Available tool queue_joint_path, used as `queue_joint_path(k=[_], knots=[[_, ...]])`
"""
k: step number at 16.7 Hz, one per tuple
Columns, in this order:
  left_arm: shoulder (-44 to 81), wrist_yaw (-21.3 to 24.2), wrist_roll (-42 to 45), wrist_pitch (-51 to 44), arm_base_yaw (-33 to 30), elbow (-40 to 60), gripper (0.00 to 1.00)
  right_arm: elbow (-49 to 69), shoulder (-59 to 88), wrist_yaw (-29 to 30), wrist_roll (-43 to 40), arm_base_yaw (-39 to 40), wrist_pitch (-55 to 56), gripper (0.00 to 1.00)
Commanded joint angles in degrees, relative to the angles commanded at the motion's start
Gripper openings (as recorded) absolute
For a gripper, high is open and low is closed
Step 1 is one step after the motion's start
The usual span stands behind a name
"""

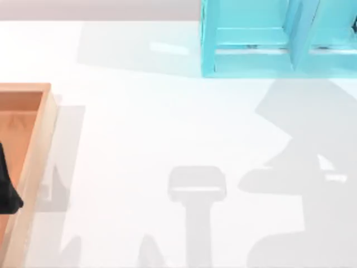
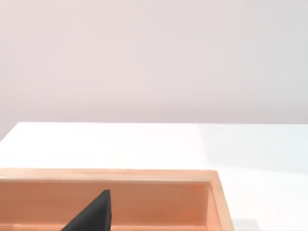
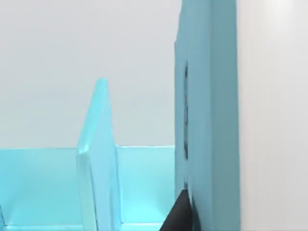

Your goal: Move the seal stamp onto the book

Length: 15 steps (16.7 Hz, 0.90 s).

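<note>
1. White and flat, the big table (image 1: 139, 139) spreads out under a pale wall.
2. At the table's left side sits a light brown wooden tray with raised walls (image 1: 42, 139). At the back right stands a bright cyan shelf unit with upright dividers (image 1: 209, 44).
3. My left gripper (image 1: 8, 190) hangs over the inside of the wooden tray. The left wrist view shows a dark tip of it (image 2: 94, 214) just above the tray wall (image 2: 144, 175). I cannot tell if it is open or closed.
4. My right gripper (image 3: 180, 214) is up close to the cyan shelf unit (image 3: 207, 120), beside one of its tall walls. I cannot tell if it is open or closed either.
5. I cannot tell where the small tan-brown seal stamp is, or where the thick teal-blue book lies.
6. So I judge that the job is at its start: the finding step. Nothing is held that I can make out.
7. The next move calls for finding the seal stamp first. Each arm is by a box-like place, so I would look inside those.
8. Then one gripper must come down over the seal stamp, close on it gently, lift it, and set it flat on top of the book.
</note>
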Motion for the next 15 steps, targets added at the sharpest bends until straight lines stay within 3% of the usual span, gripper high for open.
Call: queue_joint_path(k=[10,12,15], knots=[[0.00,0.00,0.00,0.00,0.00,0.00,1.00,-2.24,-4.38,-0.63,-0.71,-0.46,-2.92,0.00],[0.00,0.00,0.00,0.00,0.00,0.00,1.00,-0.44,-4.03,2.40,-3.42,2.55,-2.97,0.00],[0.00,0.00,0.00,0.00,0.00,0.00,1.00,3.98,-1.91,11.46,-11.21,11.58,-3.03,0.00]])
